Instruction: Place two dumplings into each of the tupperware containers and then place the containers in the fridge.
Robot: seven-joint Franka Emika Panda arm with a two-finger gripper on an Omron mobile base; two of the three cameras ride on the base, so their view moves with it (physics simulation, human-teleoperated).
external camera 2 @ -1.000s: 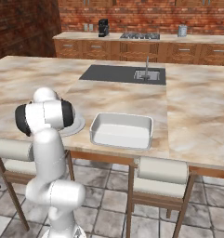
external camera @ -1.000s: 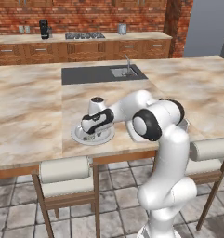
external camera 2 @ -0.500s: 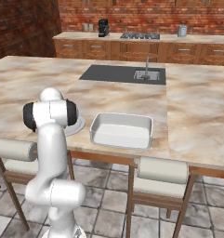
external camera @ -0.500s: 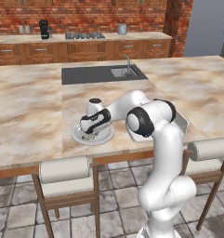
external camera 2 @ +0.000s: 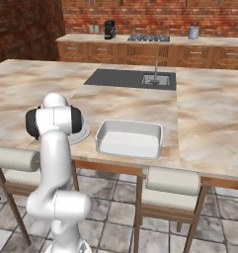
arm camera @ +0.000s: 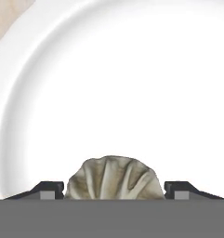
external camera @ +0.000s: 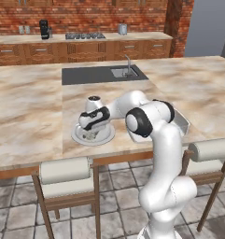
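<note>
In the hand view only the tops of the two dark fingertips rise above the bottom edge, so the lower part of the gripper is cut off. A pleated beige dumpling sits between the jaws, centred, and its underside is cut off too. A narrow gap shows between each tip and the dumpling's flanks; the jaws stand spread on either side of it and are not seen pressing on it. Beyond the dumpling lies the round white plate, with a sliver of marble counter at the upper left corner of that view.

From the left base view the gripper points down onto the plate, its tips too small to tell apart, and a dumpling shows just below the hand. Outward to the arm's right, the large white container is mostly hidden behind the elbow here.

The right base view shows that container whole, with nothing in it, while the arm's shoulder covers most of the plate. Farther out lies the sink.
</note>
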